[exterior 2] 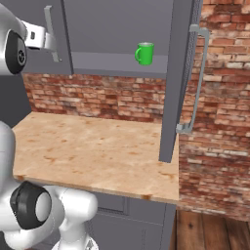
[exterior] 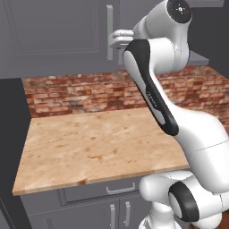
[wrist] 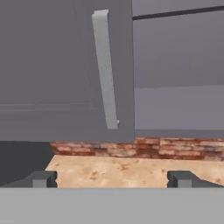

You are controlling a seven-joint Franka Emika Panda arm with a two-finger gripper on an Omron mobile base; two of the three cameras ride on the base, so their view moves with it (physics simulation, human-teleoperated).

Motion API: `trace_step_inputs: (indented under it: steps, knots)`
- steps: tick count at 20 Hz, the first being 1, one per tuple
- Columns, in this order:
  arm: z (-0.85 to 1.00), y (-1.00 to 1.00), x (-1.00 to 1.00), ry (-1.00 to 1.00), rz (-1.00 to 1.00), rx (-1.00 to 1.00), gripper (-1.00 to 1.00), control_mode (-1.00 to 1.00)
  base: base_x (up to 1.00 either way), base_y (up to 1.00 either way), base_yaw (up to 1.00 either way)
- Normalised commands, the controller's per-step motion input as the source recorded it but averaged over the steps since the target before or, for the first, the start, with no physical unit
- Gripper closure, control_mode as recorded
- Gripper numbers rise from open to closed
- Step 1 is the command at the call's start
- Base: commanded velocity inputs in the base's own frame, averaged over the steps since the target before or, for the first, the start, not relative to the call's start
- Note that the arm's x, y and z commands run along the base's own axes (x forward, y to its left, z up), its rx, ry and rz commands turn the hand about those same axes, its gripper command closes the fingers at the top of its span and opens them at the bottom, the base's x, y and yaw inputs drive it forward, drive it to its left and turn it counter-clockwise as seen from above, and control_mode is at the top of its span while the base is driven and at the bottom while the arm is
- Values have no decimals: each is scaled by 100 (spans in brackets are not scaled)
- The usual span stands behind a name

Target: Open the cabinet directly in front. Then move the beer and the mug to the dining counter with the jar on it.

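The grey wall cabinet (exterior 2: 117, 29) has its right door (exterior 2: 173, 83) swung wide open, with the long silver handle (exterior 2: 197, 78) facing out. The left door (wrist: 52, 65) looks closed. On the shelf inside stands the green mug (exterior 2: 144, 53). My gripper (exterior: 118, 38) is open and empty, up beside the left door's bar handle (exterior: 109, 31). In the hand view the gripper (wrist: 112, 179) sits a little back from that handle (wrist: 105, 70), fingertips (wrist: 43, 178) wide apart. The beer, the jar and the dining counter are out of view.
A wood-grain counter (exterior: 98, 143) backed by a brick wall (exterior: 89, 94) lies under the cabinet. Low grey drawers and doors (exterior: 116, 201) sit under it. The brick wall carries on past the counter's right end, behind the open door.
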Motion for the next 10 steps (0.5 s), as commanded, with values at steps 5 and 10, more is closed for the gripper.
trace_step_inputs:
  steps: [5,10]
  knots:
    - [0,0,61,0,0,0,-100,-100,0,0,0]
    - [0,2,63,0,-4,-1,-100,-100,0,0,0]
